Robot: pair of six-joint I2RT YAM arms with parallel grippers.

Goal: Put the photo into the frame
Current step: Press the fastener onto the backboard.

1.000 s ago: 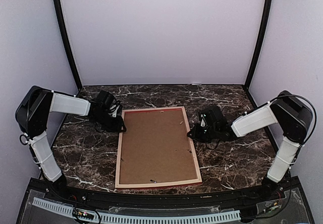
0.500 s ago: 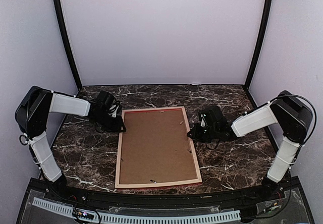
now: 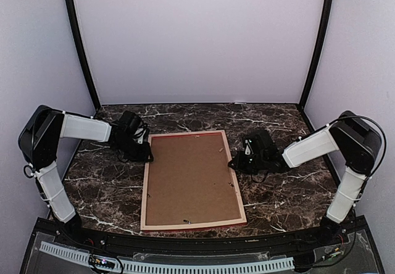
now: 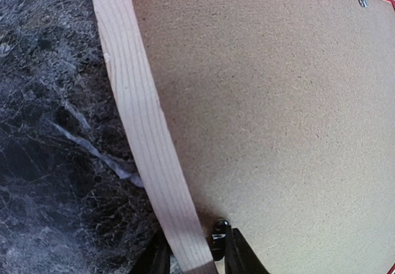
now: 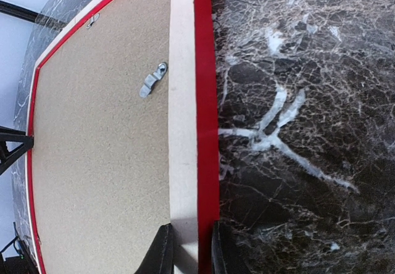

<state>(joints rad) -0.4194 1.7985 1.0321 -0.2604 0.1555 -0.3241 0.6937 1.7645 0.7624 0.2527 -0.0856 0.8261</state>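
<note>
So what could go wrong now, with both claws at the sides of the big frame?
The left gripper and right gripper each straddle only a thin side rail of the frame; lifting unevenly could twist it or let it slip. The backing board faces up, and if its clip isn't tight, tipping may spill it.

Illumination is diffuse, even and moderately bright, arriving from above; the walls (image 3: 197, 39) carry a pale lilac cast without hotspots. The top view is sharp throughout. Both wrist views bow the straight rails of the frame (image 4: 142, 132) into curves and soften towards the bottom edge. A narrow soft shadow borders the frame on the table (image 5: 296, 163).
</note>
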